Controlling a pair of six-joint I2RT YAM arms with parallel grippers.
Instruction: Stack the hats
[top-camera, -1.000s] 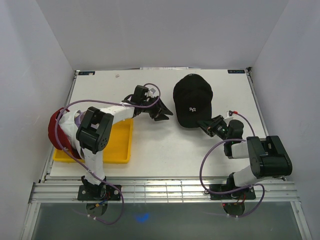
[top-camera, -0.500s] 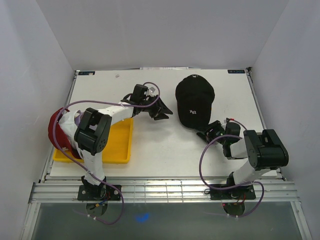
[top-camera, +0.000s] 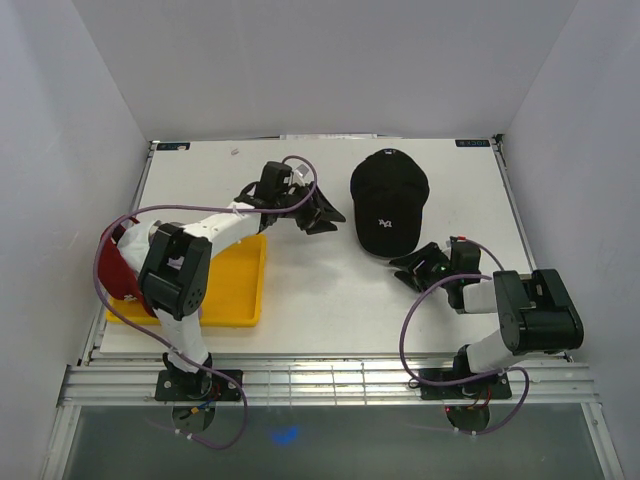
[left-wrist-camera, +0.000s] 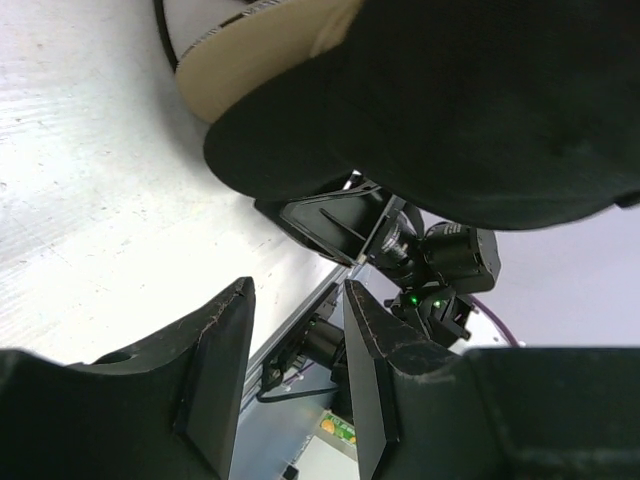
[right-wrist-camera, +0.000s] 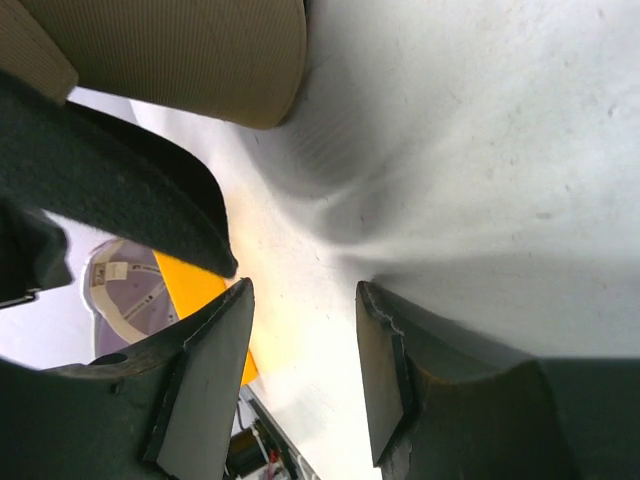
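Place: we read this as a robotics lab test cell.
Enclosure: plain white walls (top-camera: 320, 70) box in three sides of a white table (top-camera: 330, 300).
Machines: a left arm (top-camera: 172, 272) and a right arm (top-camera: 535, 312), bolted to a slotted metal rail (top-camera: 330, 383) at the near edge.
Wiring: purple cables (top-camera: 402, 338) run exposed along both arms.
Cameras: we have one fixed overhead view and one from each wrist.
Props: a hat (top-camera: 388, 200) and a yellow tray (top-camera: 240, 285) laid on the table.
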